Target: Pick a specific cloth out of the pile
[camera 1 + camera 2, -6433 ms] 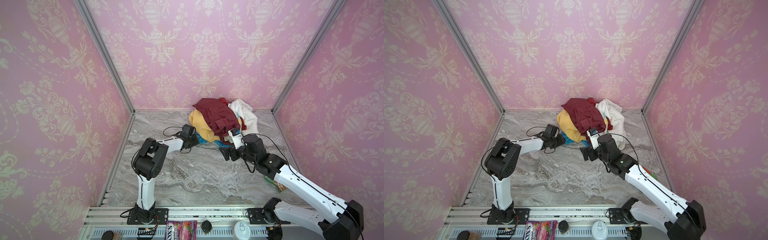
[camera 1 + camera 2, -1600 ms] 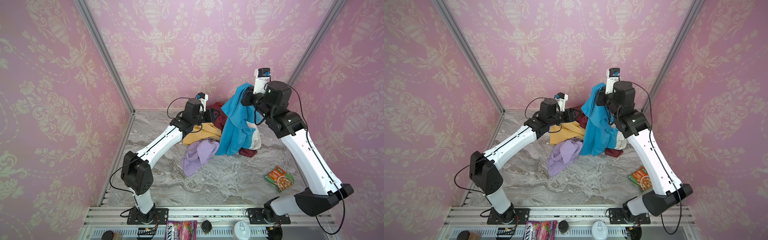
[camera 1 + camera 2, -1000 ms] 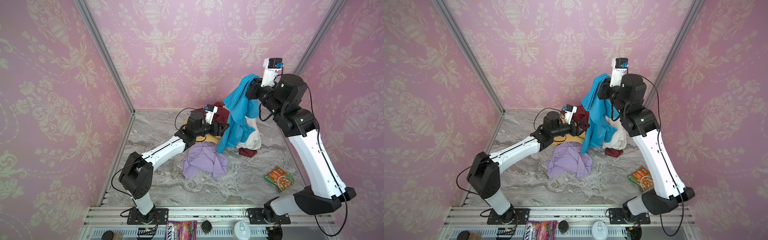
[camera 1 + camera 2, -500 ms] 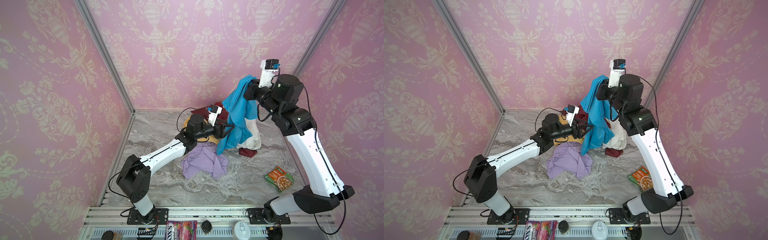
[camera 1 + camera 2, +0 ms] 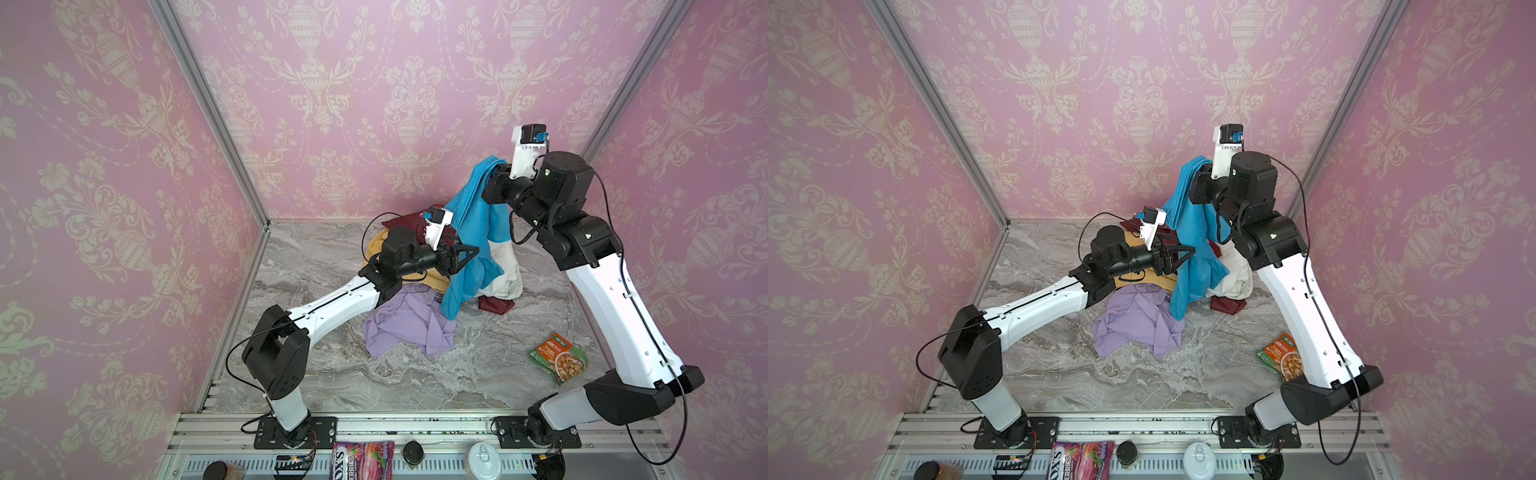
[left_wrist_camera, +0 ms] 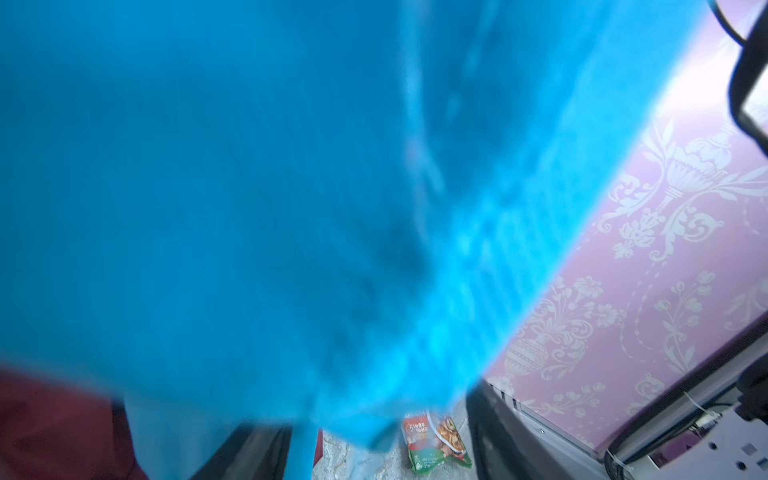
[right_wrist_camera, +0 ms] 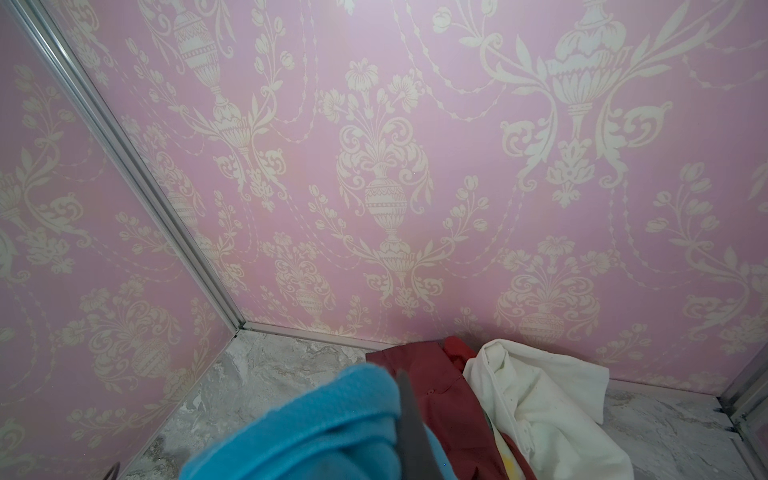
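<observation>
The right gripper [image 5: 493, 183] is clamped tight on the top edge of the cloth [image 5: 478, 245], holding it high above the back of the marble table [image 5: 332, 374], toward 1 o'clock. The turquoise fabric hangs down in a long drape, and its lowest corner reaches the lilac cloth [image 5: 407, 324] spread near the table's centre. In the right wrist view, bunched blue fabric [image 7: 332, 424] sits against a dark finger.

The left gripper [image 5: 465, 255] points toward 3 o'clock, right at the hanging drape, with its jaws spread wide. In the left wrist view the blue fabric [image 6: 291, 187] fills most of the frame and its lower edge falls between the two parted fingers [image 6: 249, 453].

The pile [image 5: 415, 274] lies at 12 o'clock, showing mustard, maroon and a white cloth [image 5: 505, 270]. A maroon fold [image 5: 494, 305] lies just in front of it.

A noodle packet [image 5: 558, 357] lies flat at 4 o'clock, sealed.

Off the table at 6 o'clock, the front rail carries a berry candy bag [image 5: 363, 459], a dark round cap [image 5: 412, 453] and a white-topped can [image 5: 482, 459]. What is inside them cannot be seen.
</observation>
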{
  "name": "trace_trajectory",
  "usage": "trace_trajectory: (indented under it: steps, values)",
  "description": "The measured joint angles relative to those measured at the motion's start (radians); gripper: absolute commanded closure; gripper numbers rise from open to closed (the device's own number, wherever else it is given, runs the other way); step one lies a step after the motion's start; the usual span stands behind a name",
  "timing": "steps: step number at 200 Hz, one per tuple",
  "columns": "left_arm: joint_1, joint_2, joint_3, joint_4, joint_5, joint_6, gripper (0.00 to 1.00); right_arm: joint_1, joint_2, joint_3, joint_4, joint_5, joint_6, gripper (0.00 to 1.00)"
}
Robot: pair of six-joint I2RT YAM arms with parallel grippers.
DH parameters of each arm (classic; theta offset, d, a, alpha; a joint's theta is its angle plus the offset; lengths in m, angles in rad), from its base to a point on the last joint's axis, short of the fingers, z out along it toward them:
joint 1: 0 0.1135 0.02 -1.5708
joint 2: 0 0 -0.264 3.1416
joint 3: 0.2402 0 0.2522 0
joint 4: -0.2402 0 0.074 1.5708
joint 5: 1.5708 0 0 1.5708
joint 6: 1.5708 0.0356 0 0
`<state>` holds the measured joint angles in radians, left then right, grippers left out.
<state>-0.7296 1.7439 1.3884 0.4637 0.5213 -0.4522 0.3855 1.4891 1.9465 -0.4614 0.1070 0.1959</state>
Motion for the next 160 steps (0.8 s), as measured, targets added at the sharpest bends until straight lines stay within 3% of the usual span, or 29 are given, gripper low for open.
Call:
trace_trajectory:
  steps: [17, 32, 48, 134, 149, 160]
  values:
    - [0.000, 0.035, 0.048, -0.014, -0.038, 0.012, 0.45, 0.000, -0.001, -0.029, 0.001, -0.008, 0.012, 1.00]
    - [0.000, 0.064, 0.089, -0.031, -0.063, 0.027, 0.76, 0.000, -0.003, -0.051, 0.002, -0.015, 0.018, 1.00]
    - [0.000, 0.092, 0.130, -0.042, -0.084, 0.039, 1.00, 0.000, -0.014, -0.076, 0.003, -0.014, 0.018, 1.00]
    - [0.000, 0.119, 0.255, -0.121, -0.114, 0.051, 1.00, -0.011, -0.120, -0.236, 0.013, -0.007, 0.014, 1.00]
    - [0.000, 0.119, 0.281, -0.138, -0.122, 0.051, 1.00, -0.016, -0.137, -0.277, 0.012, -0.012, 0.014, 0.91]
    - [0.000, 0.117, 0.303, -0.156, -0.134, 0.051, 1.00, -0.019, -0.153, -0.309, 0.009, -0.015, 0.005, 0.76]
